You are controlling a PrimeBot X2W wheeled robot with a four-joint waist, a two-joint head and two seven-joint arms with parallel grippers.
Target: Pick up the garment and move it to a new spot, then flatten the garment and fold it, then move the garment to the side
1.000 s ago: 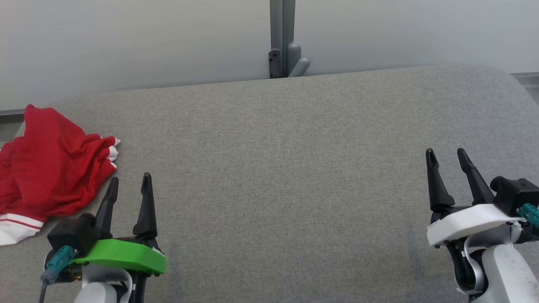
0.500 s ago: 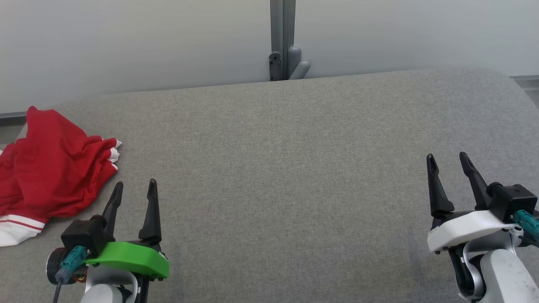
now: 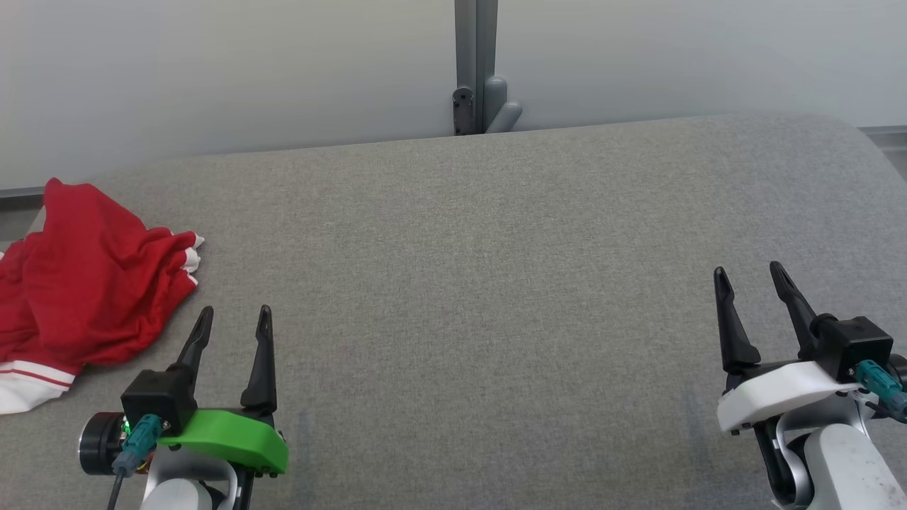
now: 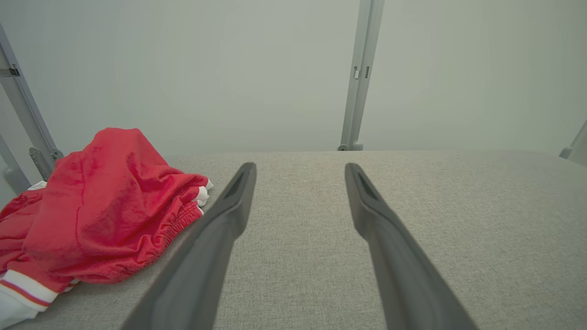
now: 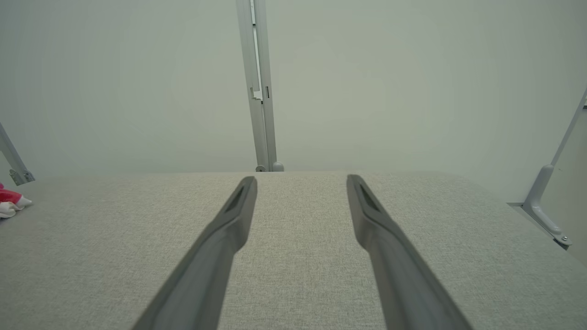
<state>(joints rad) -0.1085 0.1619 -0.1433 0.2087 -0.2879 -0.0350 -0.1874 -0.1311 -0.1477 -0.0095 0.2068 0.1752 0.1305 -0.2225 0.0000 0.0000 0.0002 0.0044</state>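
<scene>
A: Where do we see the red garment (image 3: 85,276)?
B: Bunched at the left edge of the tabletop (image 3: 482,283), up and left of our left tool (image 3: 235,312); our right tool (image 3: 747,269) is far off; both are wide open, empty.

1. We see open grey surface (image 3: 482,283) across the middle and right.
2. We meet the crumpled garment (image 3: 85,283) at the left edge.
3. We face a post (image 3: 475,64) behind the far edge.

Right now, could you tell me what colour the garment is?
Red garment with white trim; left wrist view shows it best.
</scene>
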